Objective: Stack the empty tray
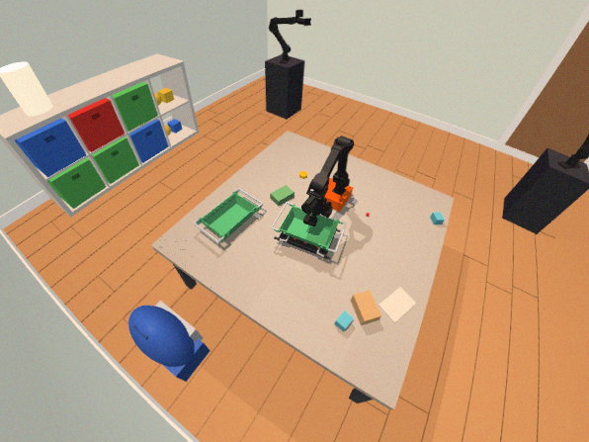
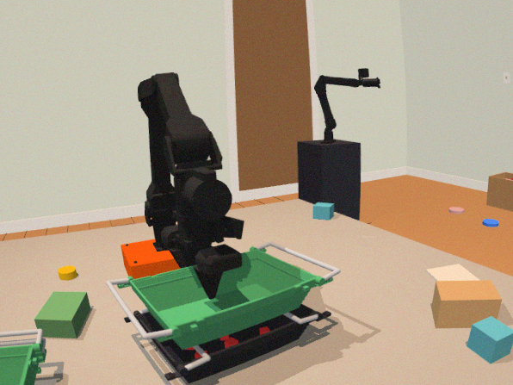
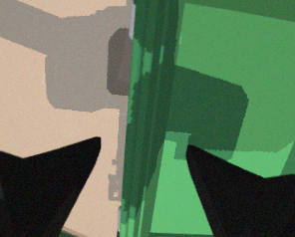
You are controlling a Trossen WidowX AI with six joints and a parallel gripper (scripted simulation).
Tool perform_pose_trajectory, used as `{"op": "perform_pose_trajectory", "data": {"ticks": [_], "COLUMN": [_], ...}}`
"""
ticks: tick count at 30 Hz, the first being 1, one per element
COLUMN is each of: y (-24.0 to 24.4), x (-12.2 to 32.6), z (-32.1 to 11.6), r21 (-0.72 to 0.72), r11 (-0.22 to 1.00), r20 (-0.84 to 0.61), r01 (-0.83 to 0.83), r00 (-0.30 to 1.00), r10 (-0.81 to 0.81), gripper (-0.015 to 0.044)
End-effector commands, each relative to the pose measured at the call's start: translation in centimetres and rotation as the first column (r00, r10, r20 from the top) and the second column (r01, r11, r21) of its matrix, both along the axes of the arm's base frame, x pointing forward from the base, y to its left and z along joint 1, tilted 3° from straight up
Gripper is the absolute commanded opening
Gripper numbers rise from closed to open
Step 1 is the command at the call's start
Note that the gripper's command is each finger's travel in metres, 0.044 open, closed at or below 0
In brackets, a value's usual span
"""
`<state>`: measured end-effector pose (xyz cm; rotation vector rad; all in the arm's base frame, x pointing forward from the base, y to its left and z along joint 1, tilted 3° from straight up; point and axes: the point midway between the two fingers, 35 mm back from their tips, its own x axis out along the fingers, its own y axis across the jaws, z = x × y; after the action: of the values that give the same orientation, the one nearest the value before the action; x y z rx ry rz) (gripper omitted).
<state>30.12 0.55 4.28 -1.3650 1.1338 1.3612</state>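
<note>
The loaded black tray [image 1: 308, 247] [image 2: 254, 348] stands on the table, with red blocks [image 2: 229, 342] inside. Its wire bars are swung in; parts of the left bar [image 2: 198, 363] and right bar [image 2: 307, 319] show beneath the green tray. The empty green tray [image 1: 296, 222] [image 2: 241, 324] rests on them above the load and looks about level, its own bars swung outward. My gripper [image 1: 315, 215] [image 2: 206, 276] [image 3: 144, 146] is open. Its fingers stand astride the green tray's long wall nearest the arm base, one inside and one outside, with gaps on both sides in the wrist view. The outer finger is hidden in the exterior view.
Another green tray [image 1: 231, 217] [image 2: 15, 365] stands to the left. A green block [image 1: 282, 195] [image 2: 62, 313] and a yellow disc [image 1: 303, 174] [image 2: 67, 273] lie near the orange arm base [image 1: 340, 196]. An orange block [image 1: 366, 308] and cyan block [image 1: 344, 320] lie farther off.
</note>
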Motion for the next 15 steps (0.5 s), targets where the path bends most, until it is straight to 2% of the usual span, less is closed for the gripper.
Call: {"op": "perform_pose_trajectory", "data": {"ticks": [1,4,15], "y": [-0.1,-0.1,0.0], "x": [0.0,0.0,0.3], "z": [0.0,0.0,1.3], "r21": [-0.005,-0.005,-0.001], "r11": [1.0,1.0,1.0], "r20": [0.0,0.0,0.0], "r01": [0.0,0.0,0.0], "r00": [1.0,1.0,1.0], "r10": [0.0,0.0,0.0], "gripper": [0.0396,0.044,0.044]}}
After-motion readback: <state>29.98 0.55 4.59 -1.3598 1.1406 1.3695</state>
